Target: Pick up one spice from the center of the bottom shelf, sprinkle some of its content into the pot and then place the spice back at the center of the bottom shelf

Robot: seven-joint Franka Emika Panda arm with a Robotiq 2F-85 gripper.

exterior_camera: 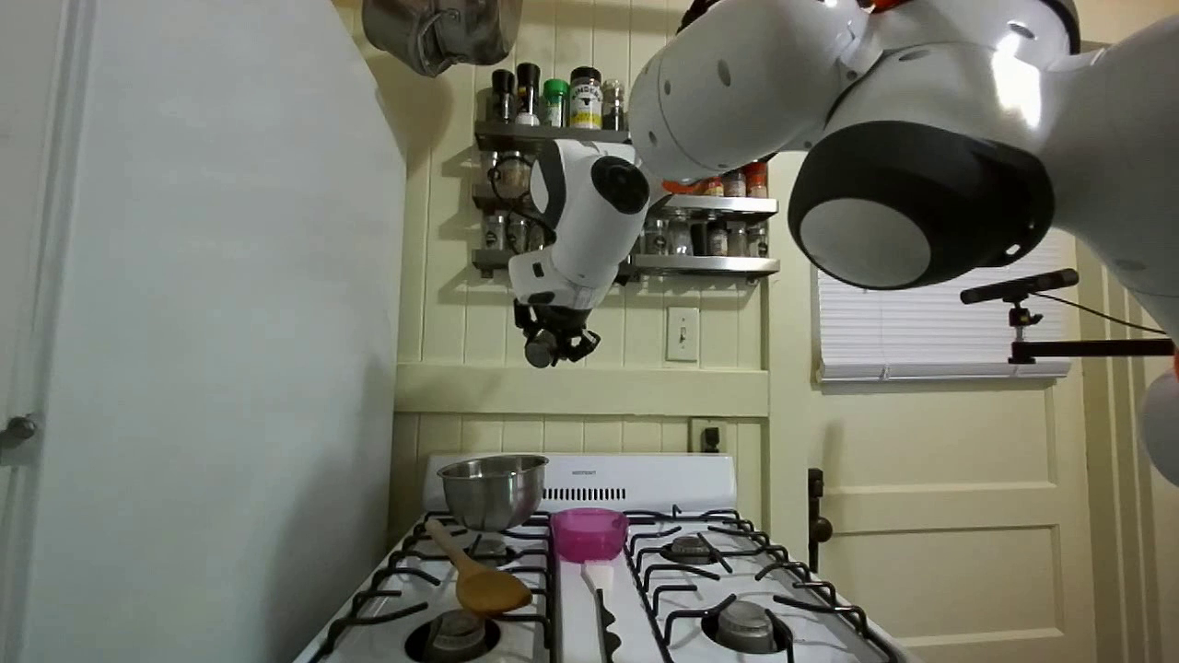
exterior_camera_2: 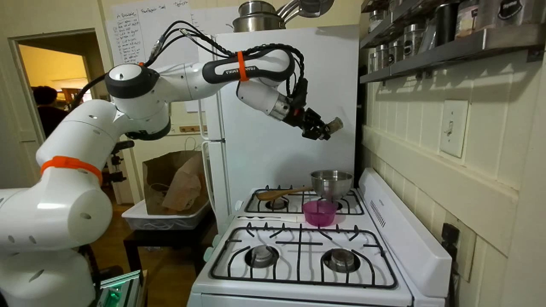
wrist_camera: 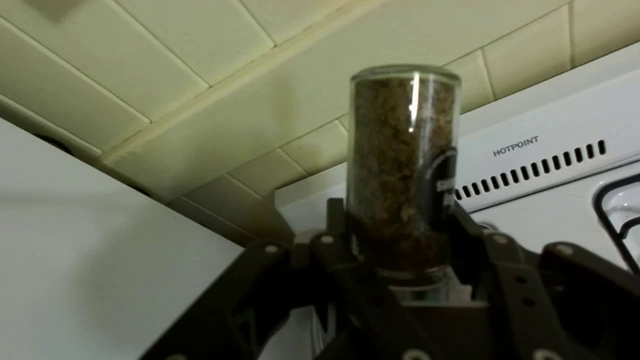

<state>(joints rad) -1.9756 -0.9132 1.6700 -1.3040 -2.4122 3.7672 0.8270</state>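
Solid grip! The gripper [wrist_camera: 400, 220] had its jaws tight against both sides of a tilted glass spice jar [wrist_camera: 404, 145], brown spice [wrist_camera: 382, 175] inside, above the stove [exterior_camera_2: 307, 291]. Below sat a translucent pink bowl [exterior_camera: 589, 541]; beyond it, the metal pot [exterior_camera: 495, 497], its bottom hidden; and on the wall [exterior_camera: 461, 322], small jars [exterior_camera: 717, 241] lined the bottom shelf [exterior_camera: 705, 265].

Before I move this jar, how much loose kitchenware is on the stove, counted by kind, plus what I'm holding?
Pot: 1
Pink cup: 1
Wooden spoon: 1
White utensil, type unclear: 1
Jar, in the gripper: 1
Total: 5
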